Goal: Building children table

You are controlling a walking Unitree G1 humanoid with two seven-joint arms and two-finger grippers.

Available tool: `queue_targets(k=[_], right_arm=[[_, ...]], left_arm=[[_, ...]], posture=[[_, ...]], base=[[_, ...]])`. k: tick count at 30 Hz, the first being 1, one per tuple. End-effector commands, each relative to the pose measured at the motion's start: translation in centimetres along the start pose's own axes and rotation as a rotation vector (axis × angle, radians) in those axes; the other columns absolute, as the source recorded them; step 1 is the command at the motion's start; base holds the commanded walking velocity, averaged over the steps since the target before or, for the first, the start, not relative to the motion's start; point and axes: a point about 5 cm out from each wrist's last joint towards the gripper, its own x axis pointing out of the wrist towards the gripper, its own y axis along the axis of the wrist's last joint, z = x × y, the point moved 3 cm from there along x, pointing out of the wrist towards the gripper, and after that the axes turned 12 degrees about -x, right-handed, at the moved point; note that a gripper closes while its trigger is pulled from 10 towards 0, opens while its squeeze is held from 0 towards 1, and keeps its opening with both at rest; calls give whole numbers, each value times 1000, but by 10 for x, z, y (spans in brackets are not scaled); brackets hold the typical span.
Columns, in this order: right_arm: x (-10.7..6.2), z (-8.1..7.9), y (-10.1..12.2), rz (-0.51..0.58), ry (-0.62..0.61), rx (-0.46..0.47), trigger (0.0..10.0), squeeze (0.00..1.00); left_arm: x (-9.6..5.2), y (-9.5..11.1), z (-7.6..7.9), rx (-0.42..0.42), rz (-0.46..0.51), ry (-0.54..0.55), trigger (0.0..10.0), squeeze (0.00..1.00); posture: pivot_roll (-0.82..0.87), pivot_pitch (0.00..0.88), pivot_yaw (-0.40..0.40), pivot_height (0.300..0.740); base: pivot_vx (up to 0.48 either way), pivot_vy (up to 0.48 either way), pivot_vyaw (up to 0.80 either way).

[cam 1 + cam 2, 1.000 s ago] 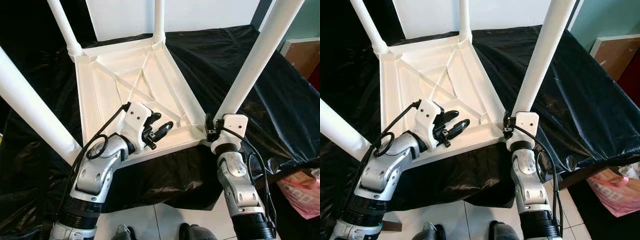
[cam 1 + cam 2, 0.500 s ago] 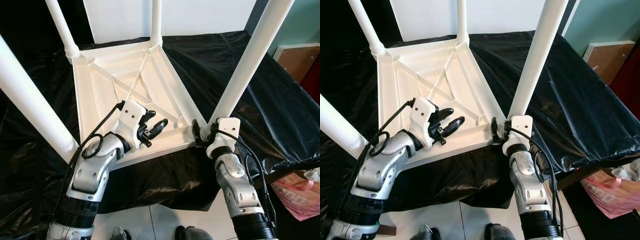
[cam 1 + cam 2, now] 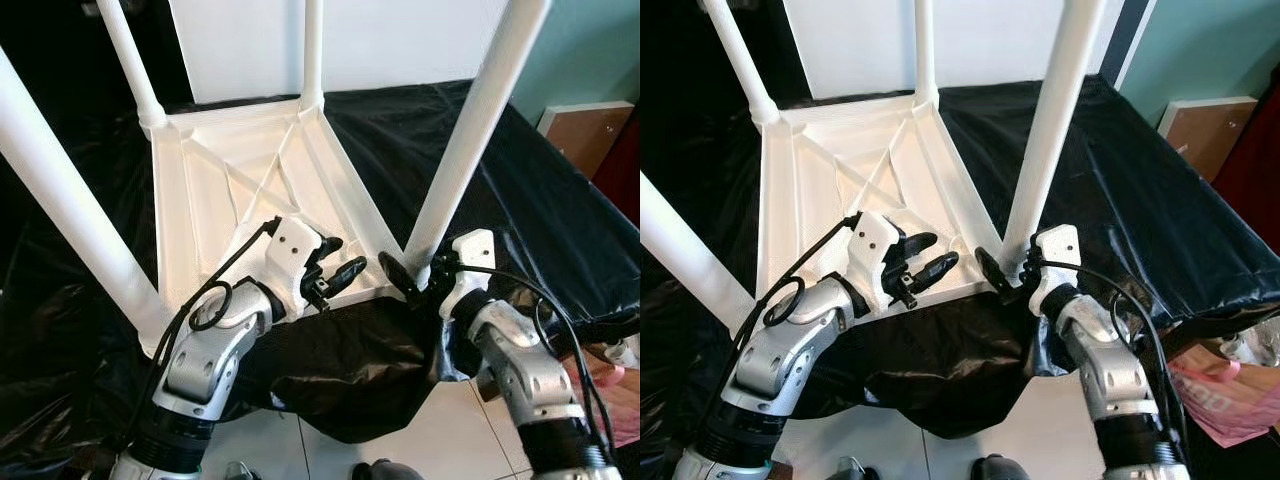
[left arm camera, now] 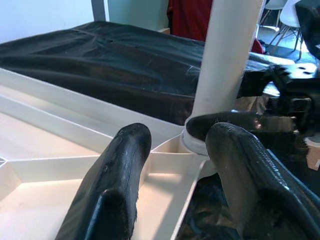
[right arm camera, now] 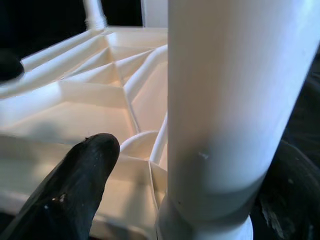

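Left eye view: white children table point(image 3: 172, 200) upside down in the middle of the frame, on a shiny, crinkly black sheet point(image 3: 560, 190). Four round white legs up in the air, all in their corner holes. Smooth hard plastic by the look of it, with thin ribs in a cross on the underside.

Right gripper point(image 3: 412, 281) at the bottom of the near right leg point(image 3: 470, 130), lower right of the frame. Black fingers point(image 5: 75, 190) spread wide, one on each side of the leg, with a gap on one side. Not squeezing yet.

Left gripper point(image 3: 343, 255) low over the front edge of the table, lower middle of the frame. Fingers point(image 4: 117, 170) parted, nothing between them, tips toward the same corner.

Step in hand, most likely: making that last leg tight in its socket.

Next move, as a guess: close the right fingers on the leg and push or twist it down, while the left gripper presses the tabletop flat. Needs a firm grip, since smooth round plastic can slip. Could also slide the whole table on the slick sheet.
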Motion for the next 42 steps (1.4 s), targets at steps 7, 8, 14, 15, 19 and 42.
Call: queue_targets(k=[7, 8, 14, 15, 19, 42], right_arm=[[2, 7, -16, -42, 69, -26, 2510, 0], [3, 8, -18, -50, 74, -24, 0, 0], [2, 10, -23, -54, 63, 25, 0, 0], [1, 11, -23, -53, 52, 35, 0, 0], [1, 13, -24, -55, 14, 48, 0, 0], [2, 17, -26, -129, -303, 28, 10000, 0]], left_arm=[[-1, -2, 7, -2, -22, -67, 10000, 0], [-1, -2, 8, -4, -22, -66, 10000, 0], [-2, -3, 10, -3, -21, -61, 10000, 0], [-3, -3, 9, -1, -20, -56, 10000, 0], [-5, -2, 8, 0, -17, -42, 10000, 0], [-11, -5, 6, -14, -27, -15, 10000, 0]], posture=[[-143, 49, -34, 740], [-139, 53, -34, 740], [-127, 55, -34, 740], [-118, 56, -37, 740], [-111, 65, -39, 740], [-111, 75, -36, 740]], base=[[0, 0, 0], [0, 0, 0], [0, 0, 0], [0, 0, 0], [0, 0, 0], [0, 0, 0]])
